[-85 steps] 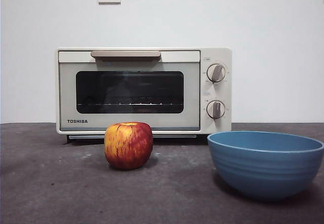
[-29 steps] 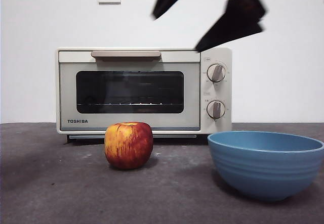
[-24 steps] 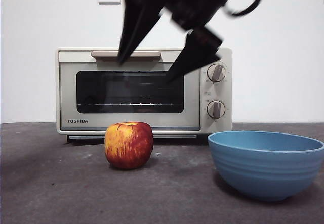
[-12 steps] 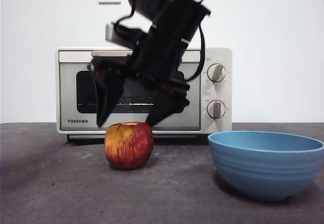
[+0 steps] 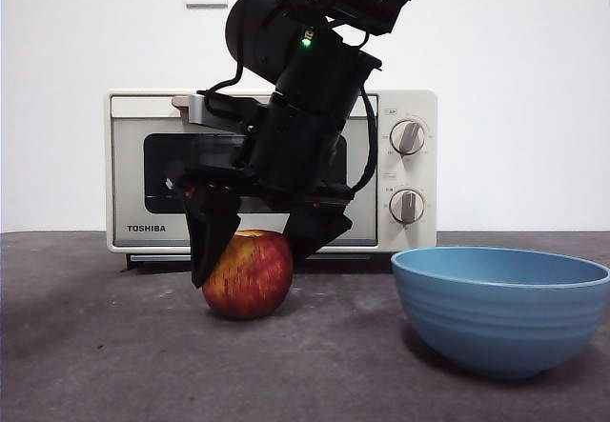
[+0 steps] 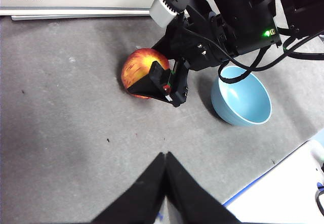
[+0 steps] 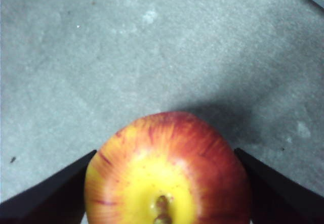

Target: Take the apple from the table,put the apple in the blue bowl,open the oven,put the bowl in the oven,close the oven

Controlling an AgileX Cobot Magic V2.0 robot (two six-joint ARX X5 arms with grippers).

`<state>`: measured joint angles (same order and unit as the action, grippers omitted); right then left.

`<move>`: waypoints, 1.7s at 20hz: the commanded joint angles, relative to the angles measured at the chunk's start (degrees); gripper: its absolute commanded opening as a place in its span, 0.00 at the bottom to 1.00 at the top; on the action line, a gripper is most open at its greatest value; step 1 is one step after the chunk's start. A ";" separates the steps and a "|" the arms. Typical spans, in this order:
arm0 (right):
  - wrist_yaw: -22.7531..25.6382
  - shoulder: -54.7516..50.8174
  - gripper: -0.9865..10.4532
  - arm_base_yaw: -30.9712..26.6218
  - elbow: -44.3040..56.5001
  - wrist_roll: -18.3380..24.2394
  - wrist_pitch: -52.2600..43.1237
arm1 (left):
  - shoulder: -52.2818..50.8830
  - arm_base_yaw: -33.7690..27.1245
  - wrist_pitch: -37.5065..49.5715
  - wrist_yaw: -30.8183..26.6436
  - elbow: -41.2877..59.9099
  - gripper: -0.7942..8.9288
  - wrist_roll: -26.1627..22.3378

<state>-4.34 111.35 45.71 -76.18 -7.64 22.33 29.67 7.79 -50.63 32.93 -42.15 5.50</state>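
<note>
Apple (image 5: 250,274) sits on the table (image 5: 114,346) between the right gripper's (image 5: 255,251) spread jaws; left gripper (image 6: 165,155) waits, pinched together.

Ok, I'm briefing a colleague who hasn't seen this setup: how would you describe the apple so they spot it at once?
Start at the cream oven against the white wall. On the grey table just in front of its door sits the apple, with the right gripper straddling it, one black jaw on each side. It is the only round red-and-yellow thing there, smaller than the blue bowl beside it.
</note>
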 commanded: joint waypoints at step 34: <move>7.34 -40.83 0.41 -4.37 38.53 -5.31 -1.33 | 0.31 0.22 2.27 0.13 -1.25 0.09 0.09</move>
<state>3.01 69.87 41.04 -37.06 -12.25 21.98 29.67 7.79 -48.71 32.93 -42.15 5.50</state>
